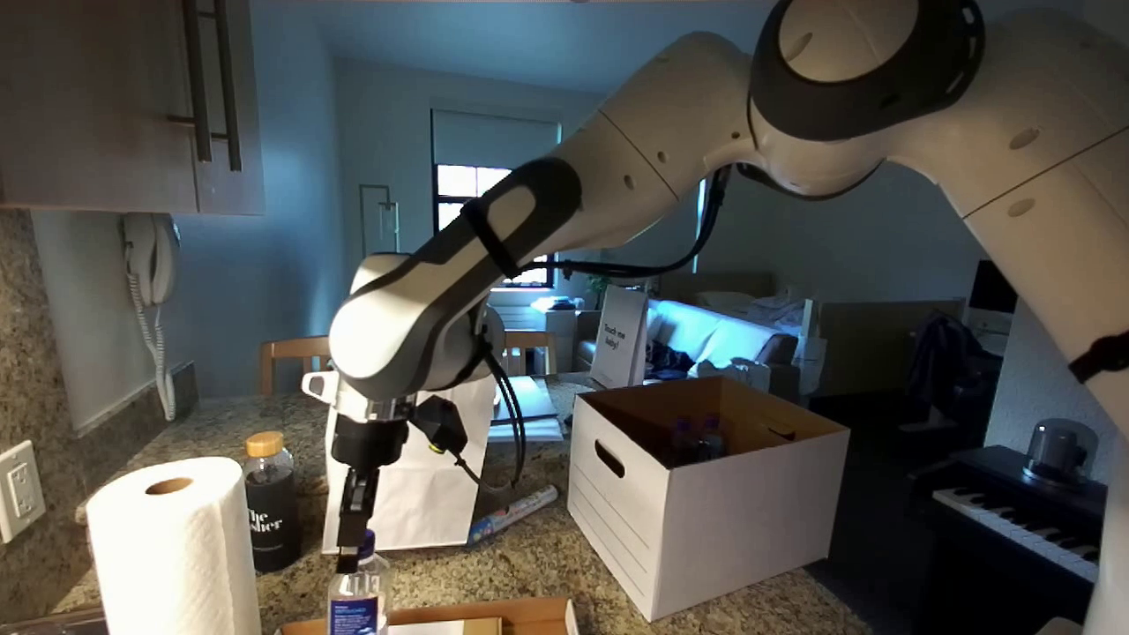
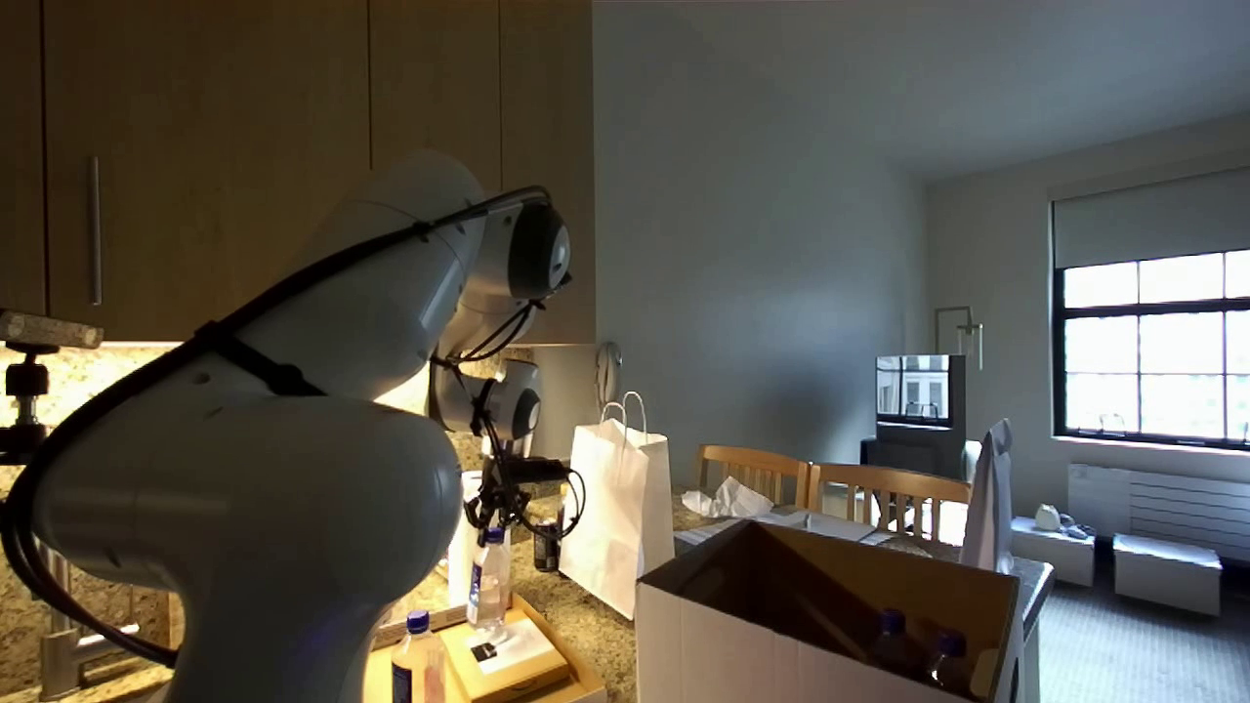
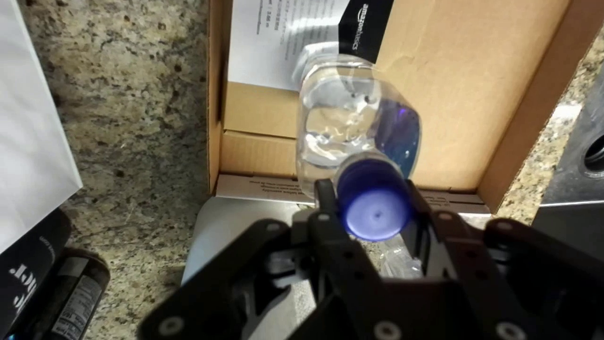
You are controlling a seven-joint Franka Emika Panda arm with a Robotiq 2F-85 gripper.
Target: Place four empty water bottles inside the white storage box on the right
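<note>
Gripper [image 3: 370, 191] clenched on a water bottle [image 3: 339, 118], fingers [image 3: 325, 208] either side of the blue cap [image 3: 376, 215] and, as far as I can see, down around the neck; body runs off towards half past eleven in the wrist view. Bottle is near upright over a printed card [image 3: 283, 52] in a shallow cardboard tray [image 3: 533, 113]; can't tell if its base is clear of the card.

Handling, my guess: looks empty, so next to no weight. Thin smooth walls, likely slick, would crumple under a side squeeze; nothing to shatter. Cap and neck should be the stiff bit, so that's the place to hold. Weak point: a high pinch may let the body swing, and the base could clip the box rim. Wants a good lift first, then lowering before release.

Another bottle [image 2: 418, 659] stands at seven o'clock from the gripper in an exterior view, seemingly in the same tray, base out of sight; same cap-end hold should suit. In an exterior view, paper towel roll [image 1: 176, 547] at nine from the held bottle, paper bag [image 1: 432, 511] between one and two, white storage box [image 1: 750, 520] at three, well apart. Inside the box, about four o'clock of its mouth in an exterior view, sit a bottle [image 2: 891, 642] and, right beside it, one more bottle [image 2: 947, 661]. I'd call it half done, third in hand.
</note>
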